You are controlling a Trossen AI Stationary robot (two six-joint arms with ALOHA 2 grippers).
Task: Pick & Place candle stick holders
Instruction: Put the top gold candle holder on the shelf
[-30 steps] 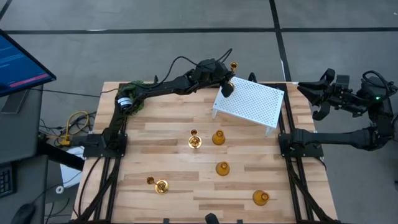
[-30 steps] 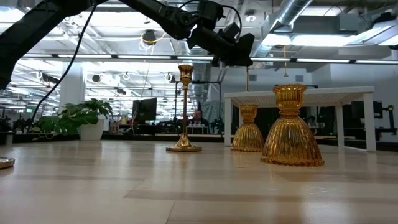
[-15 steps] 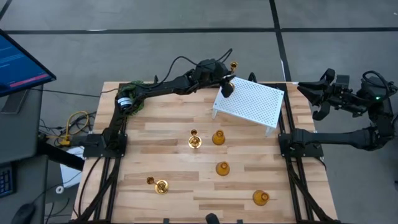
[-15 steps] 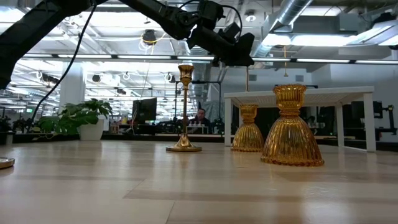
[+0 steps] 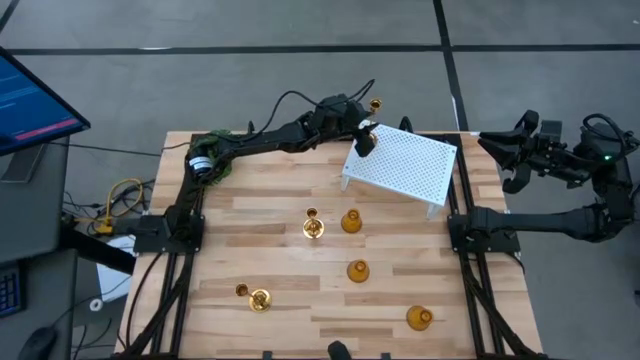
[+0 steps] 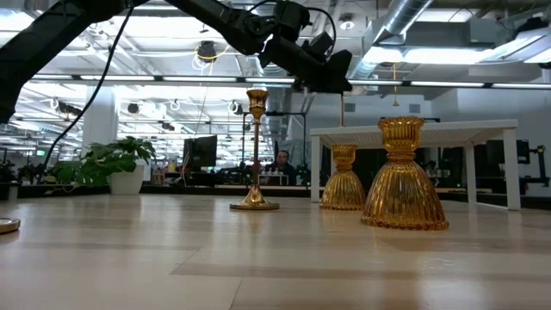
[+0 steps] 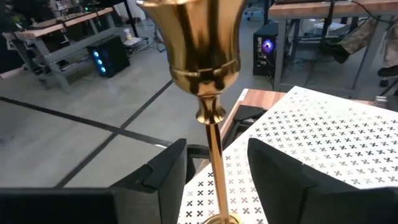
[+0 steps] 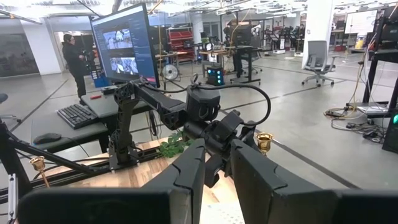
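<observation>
My left gripper (image 5: 365,138) hangs over the far-left corner of the white perforated stand (image 5: 405,165). It is open, with one finger on each side of a tall brass candlestick's thin stem (image 7: 214,149) and a gap on both sides. That stick stands upright with its round base (image 7: 219,218) on the stand and its cup (image 5: 375,103) above the fingers. Two more tall sticks (image 5: 313,226) (image 5: 257,297) and three squat amber holders (image 5: 351,221) (image 5: 357,270) (image 5: 419,318) stand on the table. My right gripper (image 5: 503,160) waits open and empty beyond the table's right edge.
A green leafy plant (image 5: 208,148) sits at the table's far-left corner beside my left arm. The stand's legs (image 6: 513,168) rest on the table at the far right. The bare wood (image 5: 260,215) left of the holders is free room. A person sits in the room behind.
</observation>
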